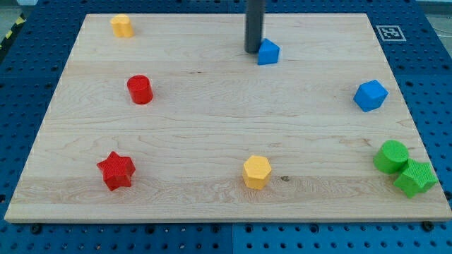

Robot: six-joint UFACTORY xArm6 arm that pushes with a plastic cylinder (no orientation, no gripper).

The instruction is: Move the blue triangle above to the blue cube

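No claw here: just my tip [253, 49], pressed against the left side of the blue triangle [268, 53], near the board's [212, 127] top edge. Blue cube [370, 95] well apart, lower right.

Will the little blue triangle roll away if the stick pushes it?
Probably not: the blue triangle has flat sides, so it should slide on the smooth wooden board. It might spin, since my tip touches its left edge.

The rod's tip [253, 50] rested on the wooden board [212, 134] just left of the blue triangle [268, 52], seemingly touching it, while the blue cube [370, 95] sat well apart toward the view's right, lower down.
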